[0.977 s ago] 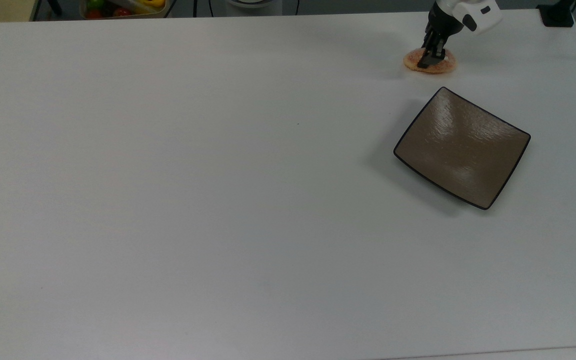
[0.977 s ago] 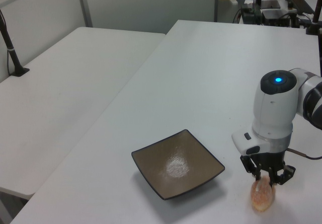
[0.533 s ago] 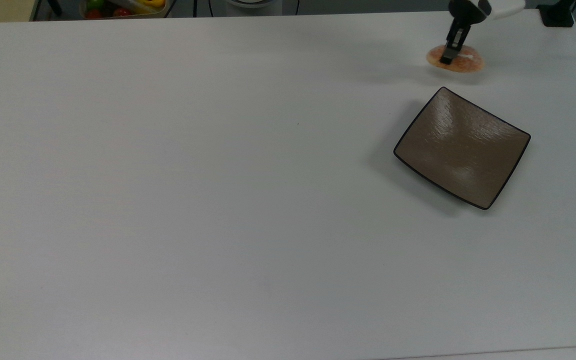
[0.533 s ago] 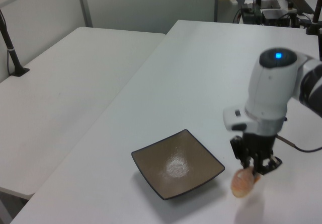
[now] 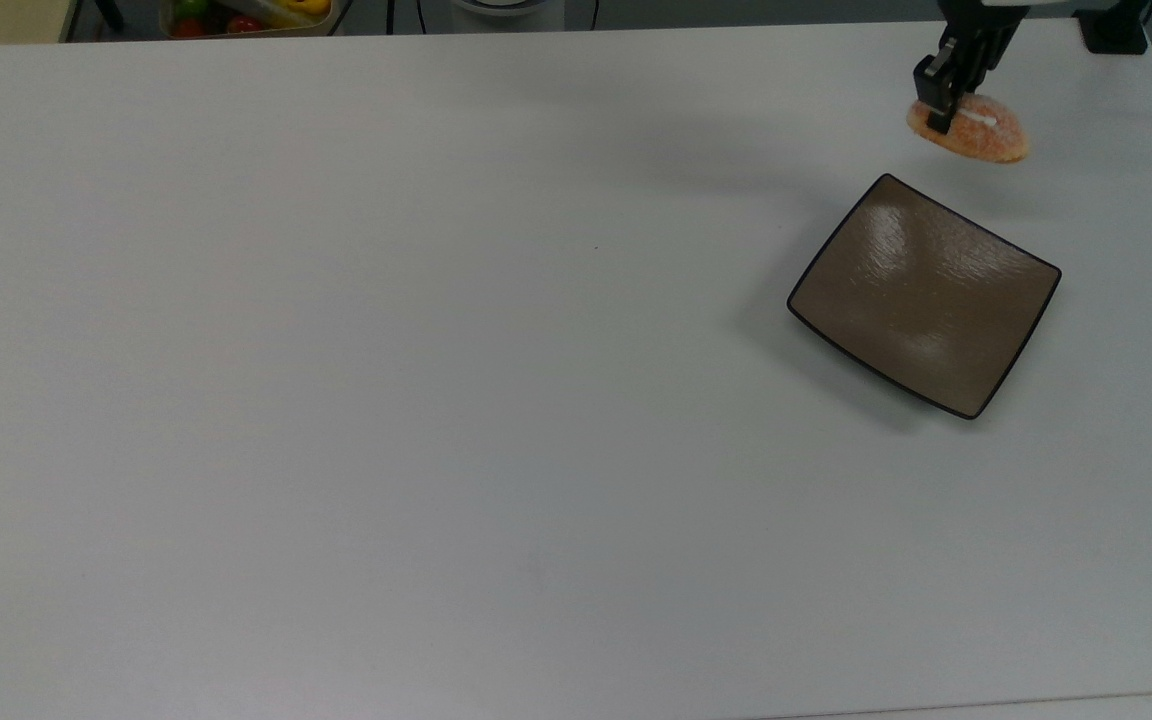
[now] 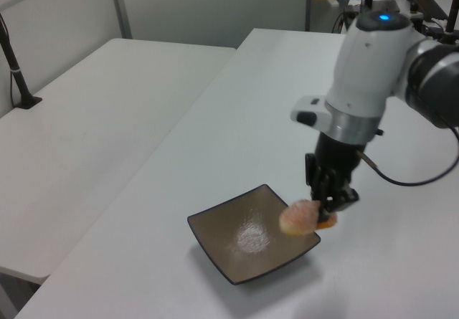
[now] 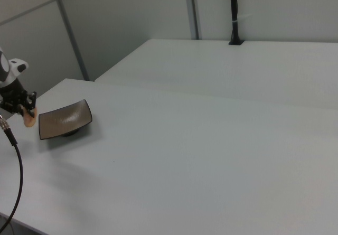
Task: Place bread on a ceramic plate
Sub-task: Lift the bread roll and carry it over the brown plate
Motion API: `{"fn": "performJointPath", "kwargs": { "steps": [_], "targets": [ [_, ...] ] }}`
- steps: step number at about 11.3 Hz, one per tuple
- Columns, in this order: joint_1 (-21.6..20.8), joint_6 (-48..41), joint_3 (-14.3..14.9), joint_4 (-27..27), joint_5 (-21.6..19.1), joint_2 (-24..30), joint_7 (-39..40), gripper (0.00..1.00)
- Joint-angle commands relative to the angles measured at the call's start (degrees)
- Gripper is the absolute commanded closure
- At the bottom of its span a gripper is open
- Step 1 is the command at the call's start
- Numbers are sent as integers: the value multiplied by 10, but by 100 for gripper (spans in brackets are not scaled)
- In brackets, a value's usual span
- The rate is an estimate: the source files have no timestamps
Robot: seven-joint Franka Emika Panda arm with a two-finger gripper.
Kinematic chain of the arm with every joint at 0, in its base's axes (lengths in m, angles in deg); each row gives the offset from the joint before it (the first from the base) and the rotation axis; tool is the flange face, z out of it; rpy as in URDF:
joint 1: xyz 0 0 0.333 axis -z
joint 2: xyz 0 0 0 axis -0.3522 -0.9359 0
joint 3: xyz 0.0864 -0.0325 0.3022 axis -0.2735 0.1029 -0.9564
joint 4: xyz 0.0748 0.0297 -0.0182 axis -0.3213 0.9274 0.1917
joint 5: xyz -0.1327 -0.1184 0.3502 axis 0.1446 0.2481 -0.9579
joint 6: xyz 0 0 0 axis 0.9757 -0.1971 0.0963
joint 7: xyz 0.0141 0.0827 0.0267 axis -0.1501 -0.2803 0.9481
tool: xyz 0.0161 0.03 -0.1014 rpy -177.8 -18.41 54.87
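— One bun (image 5: pixel 971 132), one plate (image 5: pixel 924 293); where do they sit?

— The bun hangs in the air, pinched at one end by the pincer (image 5: pixel 943 105), whose fingers are closed narrowly on it. In the top view it is just beyond the plate's far corner, toward the top right. In the left view the bun (image 6: pixel 303 217) overlaps the plate's (image 6: pixel 244 251) right-hand corner, and the pincer (image 6: pixel 328 203) points straight down from the white arm (image 6: pixel 373 68). The plate lies flat on the worktop (image 5: pixel 436 350) with nothing on it.

— Any writing or labels?

— None that I can read. The arm carries a small blue light on top in the left view, no lettering that can be made out. The bun has a short white stripe on its grainy orange crust.

— And the surface and room?

— The worktop is plain matte white; the brown plate is glossy with a thin black rim and casts a soft shadow. A second white table (image 6: pixel 86 140) stands alongside, with a black post (image 6: pixel 16 64) clamped on it. Pale partition walls with grey frames stand behind. In the right view the plate (image 7: pixel 64 119) is near the right view's left edge, the bun (image 7: pixel 29 119) just beside it, and a black cable (image 7: pixel 13 166) droops from the arm. At the top view's upper left, a tray of colourful items (image 5: pixel 246 15) sits beyond the worktop's edge.
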Motion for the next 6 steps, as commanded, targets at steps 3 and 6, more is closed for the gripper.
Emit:
{"fn": "performJointPath", "kwargs": {
  "steps": [3, 6],
  "targets": [
    [-2, 5, 24, -77, 2, -95, -110, 70],
    [-9, 5, 28, -88, 20, -118, -111, 18]
  ]
}}
